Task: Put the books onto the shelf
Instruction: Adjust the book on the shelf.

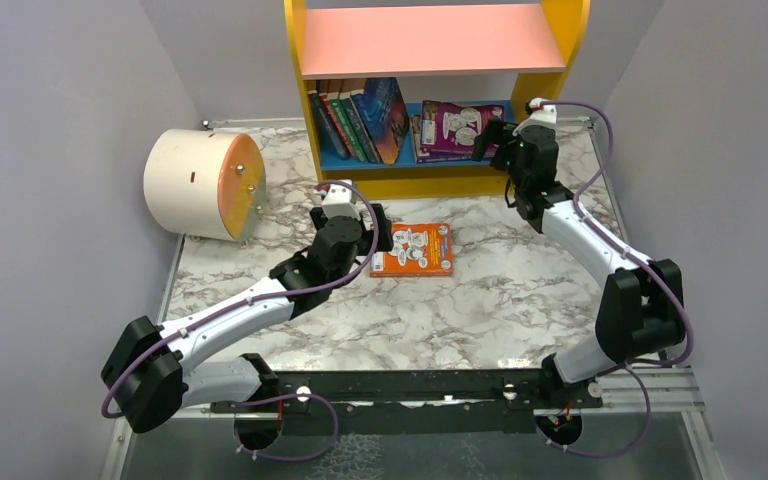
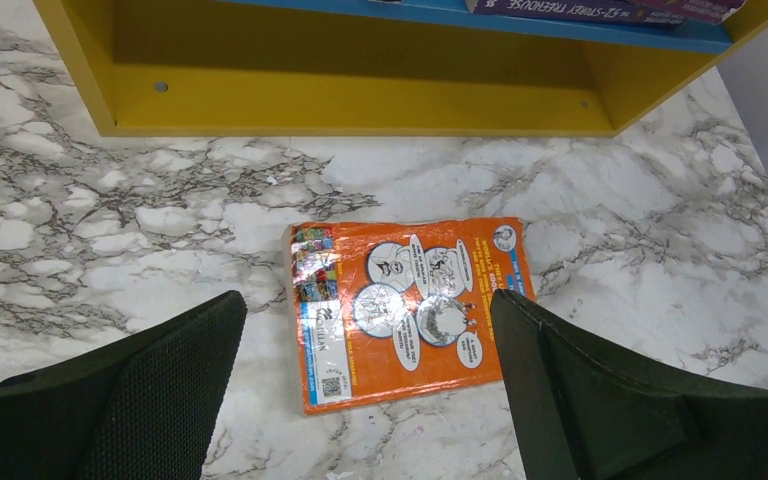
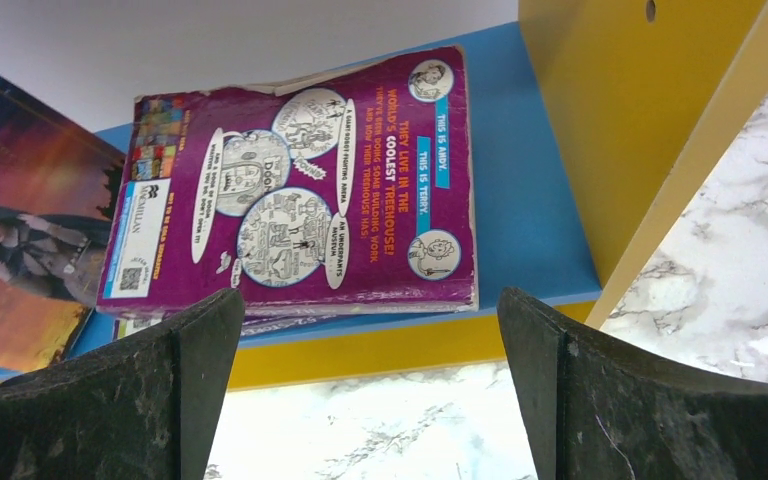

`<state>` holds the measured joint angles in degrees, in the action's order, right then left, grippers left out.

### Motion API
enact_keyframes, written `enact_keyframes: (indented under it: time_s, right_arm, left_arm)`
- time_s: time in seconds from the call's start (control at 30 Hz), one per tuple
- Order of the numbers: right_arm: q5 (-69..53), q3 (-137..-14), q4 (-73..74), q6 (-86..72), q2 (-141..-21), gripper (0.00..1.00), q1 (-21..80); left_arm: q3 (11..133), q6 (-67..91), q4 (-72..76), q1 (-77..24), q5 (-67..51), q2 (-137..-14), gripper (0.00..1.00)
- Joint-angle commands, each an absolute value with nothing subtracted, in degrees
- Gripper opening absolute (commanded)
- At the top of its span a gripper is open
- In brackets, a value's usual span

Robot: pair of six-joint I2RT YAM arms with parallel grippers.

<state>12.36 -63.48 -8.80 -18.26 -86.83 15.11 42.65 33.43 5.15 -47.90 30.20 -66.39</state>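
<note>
An orange book (image 1: pixel 415 250) (image 2: pixel 410 305) lies flat on the marble table in front of the shelf (image 1: pixel 440 180). My left gripper (image 1: pixel 372 232) (image 2: pixel 370 395) hovers open well above its near-left edge, nothing between the fingers. On the shelf's blue lower board (image 3: pixel 530 215) a purple book (image 1: pixel 457 127) (image 3: pixel 300 190) lies flat on another book, and several books (image 1: pixel 360 120) lean upright to its left. My right gripper (image 1: pixel 490 140) (image 3: pixel 370 400) stands open just in front of the purple book, holding nothing.
A cream cylinder with an orange end (image 1: pixel 205 183) lies at the left of the table. The shelf's yellow side panel (image 3: pixel 650 130) stands close to my right gripper. Grey walls close in both sides. The pink upper board (image 1: pixel 425 38) is bare.
</note>
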Motion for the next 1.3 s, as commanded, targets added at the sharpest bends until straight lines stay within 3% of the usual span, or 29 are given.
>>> enact_keyframes:
  time_s: [0.0,0.6,1.27]
  right_arm:
    - [16.25,-64.76,-12.96,-20.67,-88.55,0.95,15.75]
    - [26.41,-67.27,-16.83,-21.53,-95.06,0.95,18.01]
    - [22.98,-71.60,-20.14,-20.06,-101.32,0.95,18.11]
  left_arm:
    - [43.07,32.70,6.62,-47.42,29.37,-66.14,0.88]
    - [41.52,33.22,5.94,-46.93,29.46,-64.60,0.88]
    - [40.61,33.51,5.21,-46.28,29.47,-63.42,0.88]
